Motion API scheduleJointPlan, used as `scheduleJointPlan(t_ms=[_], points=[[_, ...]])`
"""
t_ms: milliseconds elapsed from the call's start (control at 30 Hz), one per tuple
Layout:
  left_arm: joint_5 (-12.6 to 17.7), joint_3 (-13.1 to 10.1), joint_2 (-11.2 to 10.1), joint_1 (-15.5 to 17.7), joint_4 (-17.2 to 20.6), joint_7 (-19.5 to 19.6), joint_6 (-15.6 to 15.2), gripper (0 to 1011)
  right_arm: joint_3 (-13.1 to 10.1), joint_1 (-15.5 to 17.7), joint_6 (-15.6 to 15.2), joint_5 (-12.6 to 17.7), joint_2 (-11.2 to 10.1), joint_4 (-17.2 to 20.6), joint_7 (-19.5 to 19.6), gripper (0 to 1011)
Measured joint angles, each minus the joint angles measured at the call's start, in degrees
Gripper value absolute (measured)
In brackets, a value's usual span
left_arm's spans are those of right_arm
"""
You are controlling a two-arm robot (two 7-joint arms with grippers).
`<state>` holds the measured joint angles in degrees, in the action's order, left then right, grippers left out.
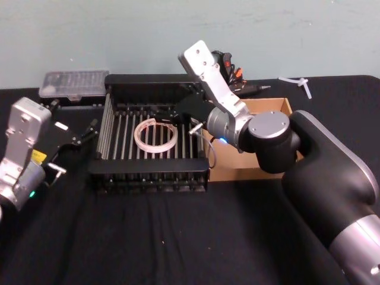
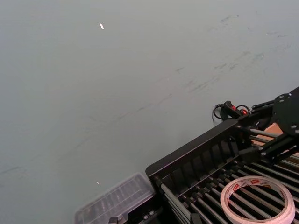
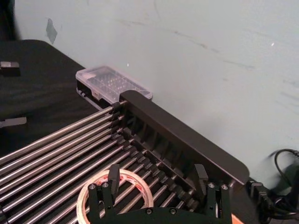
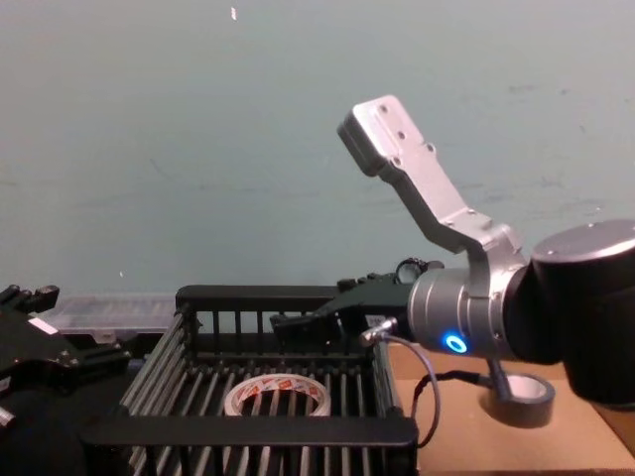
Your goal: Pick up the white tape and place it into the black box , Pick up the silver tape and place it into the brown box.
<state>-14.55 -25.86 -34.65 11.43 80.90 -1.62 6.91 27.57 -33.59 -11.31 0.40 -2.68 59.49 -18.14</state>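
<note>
The white tape (image 1: pixel 155 136) lies flat on the slatted floor of the black box (image 1: pixel 148 177), free of any gripper. My right gripper (image 1: pixel 175 120) hovers open just above and behind the ring; in the right wrist view its fingers (image 3: pixel 113 178) straddle empty air over the white tape (image 3: pixel 115 196). In the chest view the silver tape (image 4: pixel 524 399) rests on the floor of the brown box (image 4: pixel 466 436), to the right of the black box (image 4: pixel 248 428). The brown box (image 1: pixel 270 107) is mostly behind my right arm. My left gripper (image 1: pixel 65 147) is parked open at the left of the crate.
A clear plastic case (image 1: pixel 74 85) sits behind the crate's left corner. Cables and a red-and-black tool (image 1: pixel 231 70) lie behind the boxes, and a small white piece (image 1: pixel 300 83) is at the far right. Black cloth covers the table.
</note>
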Motion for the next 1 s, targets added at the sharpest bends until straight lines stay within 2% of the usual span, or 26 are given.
scheduleJointPlan(t_ms=[133,467,600,800,1000], points=[[0.00,0.00,0.00,0.00,0.00,0.00,0.00,1001,-0.77,0.81,-0.04,0.28,-0.45,1.93,-0.01,1002],[0.00,0.00,0.00,0.00,0.00,0.00,0.00,1001,-3.87,4.51,-0.95,1.32,-3.19,10.59,1.10,1002],[0.00,0.00,0.00,0.00,0.00,0.00,0.00,1001,-5.50,6.44,-1.13,1.73,-4.66,14.27,1.91,1002],[0.00,0.00,0.00,0.00,0.00,0.00,0.00,1001,-9.22,10.72,-1.39,2.62,-7.50,20.62,3.63,1002],[0.00,0.00,0.00,0.00,0.00,0.00,0.00,1001,-11.78,13.90,-1.50,2.70,-9.50,23.89,4.89,1002]])
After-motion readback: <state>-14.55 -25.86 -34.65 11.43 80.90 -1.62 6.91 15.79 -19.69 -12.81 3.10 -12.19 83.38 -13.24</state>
